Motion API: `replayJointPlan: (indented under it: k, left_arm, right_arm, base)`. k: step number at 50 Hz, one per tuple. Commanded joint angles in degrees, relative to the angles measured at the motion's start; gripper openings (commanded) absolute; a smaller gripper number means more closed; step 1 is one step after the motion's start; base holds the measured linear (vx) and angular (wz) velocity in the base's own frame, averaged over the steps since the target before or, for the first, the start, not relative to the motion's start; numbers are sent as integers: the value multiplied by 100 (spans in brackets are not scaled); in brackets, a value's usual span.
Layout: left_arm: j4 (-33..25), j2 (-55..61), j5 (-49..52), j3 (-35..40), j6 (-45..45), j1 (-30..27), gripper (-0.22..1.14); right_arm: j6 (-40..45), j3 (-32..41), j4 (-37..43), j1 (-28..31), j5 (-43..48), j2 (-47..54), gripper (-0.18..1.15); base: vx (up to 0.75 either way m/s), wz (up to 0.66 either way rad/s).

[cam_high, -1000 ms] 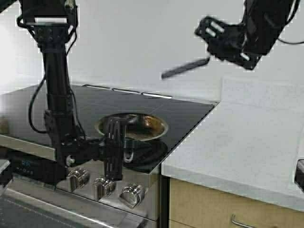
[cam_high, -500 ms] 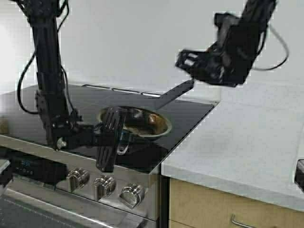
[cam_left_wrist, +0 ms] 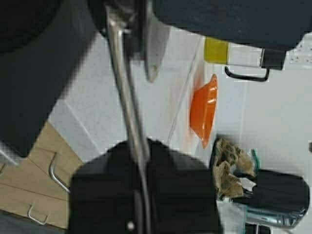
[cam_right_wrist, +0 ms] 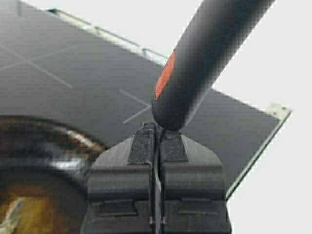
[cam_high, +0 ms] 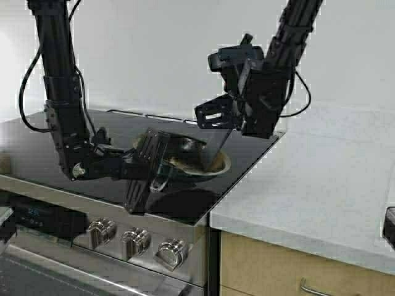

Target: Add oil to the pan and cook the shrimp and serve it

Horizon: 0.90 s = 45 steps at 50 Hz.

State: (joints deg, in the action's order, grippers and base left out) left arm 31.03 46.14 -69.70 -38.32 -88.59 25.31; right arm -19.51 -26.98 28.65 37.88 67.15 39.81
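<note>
The pan (cam_high: 196, 161) is over the black cooktop (cam_high: 117, 132), held by its stub handle (cam_left_wrist: 127, 97) in my shut left gripper (cam_high: 155, 171) (cam_left_wrist: 141, 146). My right gripper (cam_high: 217, 116) (cam_right_wrist: 157, 129) is above the pan's far right rim. It is shut on a black spatula (cam_high: 213, 148) with an orange mark on its handle (cam_right_wrist: 204, 53), and the blade reaches down into the pan. A pale tan lump, probably the shrimp (cam_right_wrist: 12, 214), lies on the pan's browned inside (cam_right_wrist: 39, 161). The oil jug (cam_left_wrist: 234, 53) shows in the left wrist view on the counter beyond the orange bowl.
An orange bowl (cam_left_wrist: 204, 109) and a dark holder with brownish stuff (cam_left_wrist: 231, 163) are on the white counter (cam_high: 321, 185) to the right of the stove. Knobs (cam_high: 133, 242) line the stove front. A wooden drawer (cam_high: 278, 271) is below the counter.
My right arm has swung down and left, bringing the spatula from high in the air into the pan. My left arm has shifted the pan slightly right.
</note>
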Motion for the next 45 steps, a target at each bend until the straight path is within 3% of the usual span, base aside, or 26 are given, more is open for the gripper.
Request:
replayJointPlan:
  k: [1,17,45]
  left_arm:
    - [0,-387,-97,70,220,44,4]
    - [-44,-422,-141,105,193,44,4]
    - [-378,-439,-141,255,193,44,4]
  right_arm:
    - [-18,149,9,-9,88,-44,9]
    - [9,105,9,272,88,281,9]
    - [149,-817,114,738,-141,229,9]
  base:
    - [0,0]
    - [0,0]
    - [0,0]
